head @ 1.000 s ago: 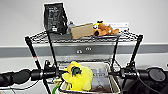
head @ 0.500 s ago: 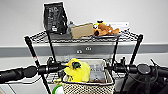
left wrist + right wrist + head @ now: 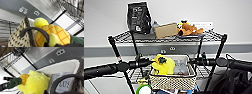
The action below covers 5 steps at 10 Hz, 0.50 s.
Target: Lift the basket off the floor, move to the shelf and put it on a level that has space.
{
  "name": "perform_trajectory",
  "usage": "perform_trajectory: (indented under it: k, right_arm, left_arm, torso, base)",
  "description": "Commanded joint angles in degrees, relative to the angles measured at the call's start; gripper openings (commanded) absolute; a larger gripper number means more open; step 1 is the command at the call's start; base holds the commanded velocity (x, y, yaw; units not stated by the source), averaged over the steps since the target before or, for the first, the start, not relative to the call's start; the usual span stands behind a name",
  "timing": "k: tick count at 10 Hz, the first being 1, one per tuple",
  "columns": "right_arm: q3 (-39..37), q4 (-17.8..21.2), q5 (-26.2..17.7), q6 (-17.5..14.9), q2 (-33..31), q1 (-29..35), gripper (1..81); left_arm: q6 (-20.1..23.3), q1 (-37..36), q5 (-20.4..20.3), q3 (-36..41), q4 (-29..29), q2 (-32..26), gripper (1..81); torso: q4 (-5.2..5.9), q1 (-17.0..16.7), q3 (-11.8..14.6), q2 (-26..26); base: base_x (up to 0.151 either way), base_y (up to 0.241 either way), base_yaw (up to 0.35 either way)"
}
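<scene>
Both end effectors sit at the ends of the small rectangular cream-beige woven basket (image 3: 172,81): my left end effector (image 3: 146,62) at its left end, my right end effector (image 3: 194,61) at its right end. I cannot tell how wide either stands, but each most likely grips the basket. In each wrist view a dark curved basket handle (image 3: 36,31) arches close to the camera. Inside the basket lie a yellow plush pineapple toy (image 3: 163,65) and a pale printed packet (image 3: 180,67). The basket is up off the floor, in front of the tall black metal wire rack (image 3: 166,37), about level with its second wire-grid tier (image 3: 204,72). On the top tier stand a black pouch (image 3: 138,17), a brown cardboard box (image 3: 166,30) and an orange plush toy (image 3: 190,29).
</scene>
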Motion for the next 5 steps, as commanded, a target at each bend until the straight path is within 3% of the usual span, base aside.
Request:
perform_trajectory:
  k: [1,5]
  right_arm:
    - [-8.5,-2.8,-2.7,-0.3,6.1,13.1,1.0]
    - [-19.2,-4.5,-3.8,-0.3,11.2,14.6,1.0]
  left_arm:
    - [0.2,-13.9,-1.7,-6.5,2.2,4.5,1.0]
    - [0.4,-17.6,3.2,-20.3,2.8,13.4,1.0]
  torso:
    - [0.00,0.0,0.0,0.0]
    - [0.00,0.0,0.0,0.0]
  base:
    - [0.000,0.000,0.000]
    - [0.000,0.000,0.000]
